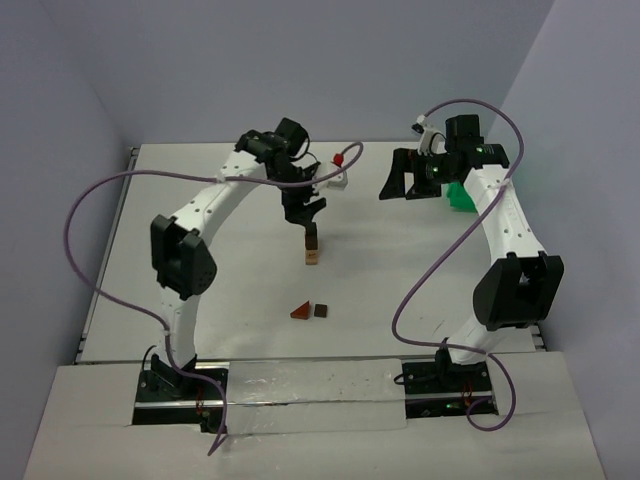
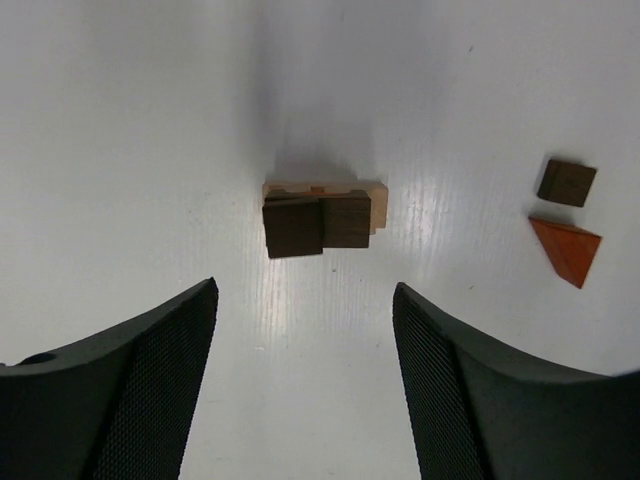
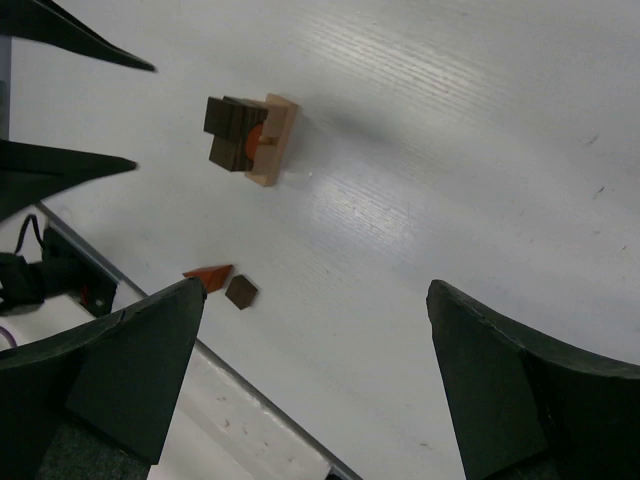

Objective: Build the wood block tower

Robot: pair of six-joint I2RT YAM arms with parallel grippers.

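Obs: wood block tower (image 1: 313,247) upright on table (image 1: 400,260), dark blocks over tan. left gripper (image 1: 305,215) directly above it, spread and empty, likely wide to clear the stack. wedge (image 1: 300,312) and dark cube (image 1: 321,310) near tower, unstacked. right gripper (image 1: 410,178) spread, empty, well off to tower's right, out of the way.

A robotics lab test cell: a bare white desk (image 1: 200,200) boxed in by plain grey walls (image 1: 60,100), a left arm (image 1: 205,210) and right arm (image 1: 505,225) bolted at its near edge, purple cables (image 1: 68,235) looping loose.
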